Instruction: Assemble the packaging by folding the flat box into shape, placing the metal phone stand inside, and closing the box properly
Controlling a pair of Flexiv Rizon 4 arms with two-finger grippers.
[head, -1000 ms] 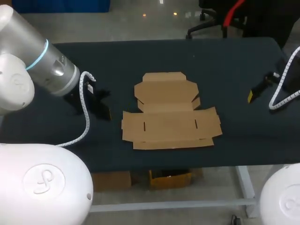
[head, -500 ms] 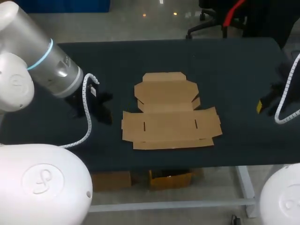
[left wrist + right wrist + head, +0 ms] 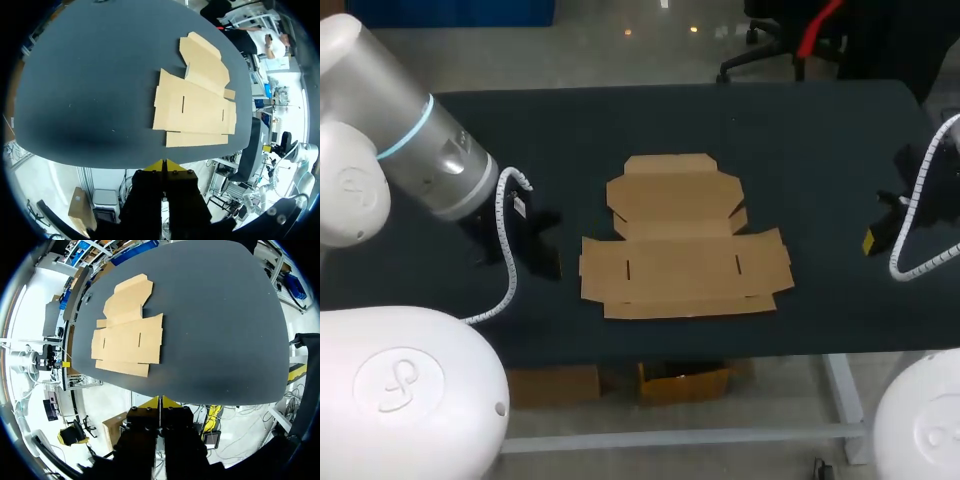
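Observation:
A flat brown cardboard box blank (image 3: 680,240) lies unfolded in the middle of the dark table, with its lid panel toward the far side. It also shows in the left wrist view as the blank (image 3: 197,100) and in the right wrist view as the blank (image 3: 127,337), well ahead of each gripper. My left gripper (image 3: 546,262) hovers to the left of the blank, apart from it; its yellow tips (image 3: 164,165) are shut with nothing between them. My right gripper (image 3: 871,241) is far to the right of the blank, shut and empty, tips (image 3: 159,401) together. The metal phone stand is in view at the far left of the table.
The table (image 3: 800,150) is covered in dark cloth, bare around the blank. A white coiled cable (image 3: 505,250) hangs from the left arm, and another cable (image 3: 915,235) from the right arm.
The right gripper has gone from open to shut and moved right and toward the front edge. The left arm has shifted slightly toward the front.

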